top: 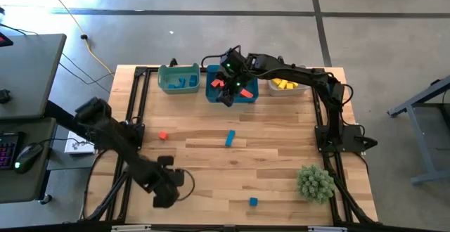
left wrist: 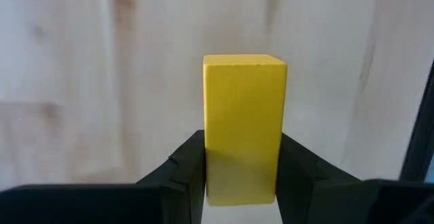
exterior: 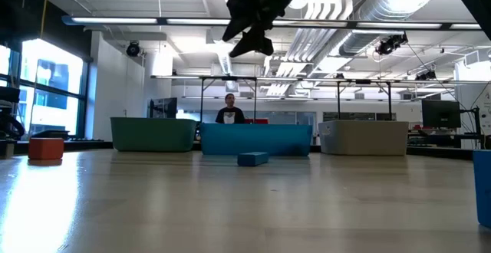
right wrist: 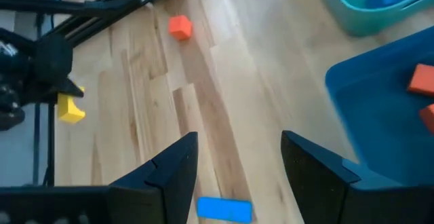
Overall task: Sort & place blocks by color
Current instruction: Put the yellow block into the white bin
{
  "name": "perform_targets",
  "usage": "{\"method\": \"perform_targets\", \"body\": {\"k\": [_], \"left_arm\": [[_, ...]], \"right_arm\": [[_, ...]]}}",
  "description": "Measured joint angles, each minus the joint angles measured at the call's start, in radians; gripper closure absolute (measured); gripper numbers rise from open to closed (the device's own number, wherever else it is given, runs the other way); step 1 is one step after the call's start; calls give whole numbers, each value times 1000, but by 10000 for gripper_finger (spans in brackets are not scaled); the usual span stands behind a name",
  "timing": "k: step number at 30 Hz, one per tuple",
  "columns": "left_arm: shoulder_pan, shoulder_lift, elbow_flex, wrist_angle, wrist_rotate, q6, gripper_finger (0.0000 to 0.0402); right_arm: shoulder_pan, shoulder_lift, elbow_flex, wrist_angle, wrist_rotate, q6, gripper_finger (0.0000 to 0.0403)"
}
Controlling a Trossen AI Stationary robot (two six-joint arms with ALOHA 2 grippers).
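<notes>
Yellow and square-cut, the yellow block (left wrist: 243,129) sat clamped in the left gripper (top: 166,188) at about seven o'clock on the desk (top: 281,140). It looked light, rigid and smooth — likely best pinched on its flat opposite sides, as here. The right gripper (right wrist: 239,157) hung open and empty near twelve o'clock, over the blue bin (top: 230,91) — red blocks (right wrist: 422,79) inside. No writing or brand could be read.

Three bins stand in a row along the table's (top: 281,147) far edge: left bin (top: 178,78), middle bin (top: 230,90), right bin (top: 285,86). A plant (top: 314,183) occupies the near right corner (loose blocks (top: 230,139) lie between)
</notes>
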Motion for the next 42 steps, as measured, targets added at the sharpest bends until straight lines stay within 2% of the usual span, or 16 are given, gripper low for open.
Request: {"method": "perform_targets", "body": {"k": [6,11,16,20,28,32,39,42], "left_arm": [[142,-117,0,-53,-58,186,298],[280,-211,0,-78,-88,327,298],[422,-281,0,-88,-96,485,298],[538,-319,0,-90,-98,611,298],[746,-350,0,-73,-74,826,298],[839,-348,0,-54,-49,902,298],[992,-348,0,5,13,925,298],[1044,-348,0,40,34,944,298]], "right_arm": [[0,1,-1,-54,-20,-77,203],[4,1,-1,-67,30,-134,203],[11,1,-1,-53,34,-157,203],[12,1,-1,-42,31,-178,199],[11,1,-1,18,29,-182,162],[14,1,-1,84,21,-225,160],[58,1,-1,147,18,-470,160],[78,1,-1,166,32,-527,160]]}}
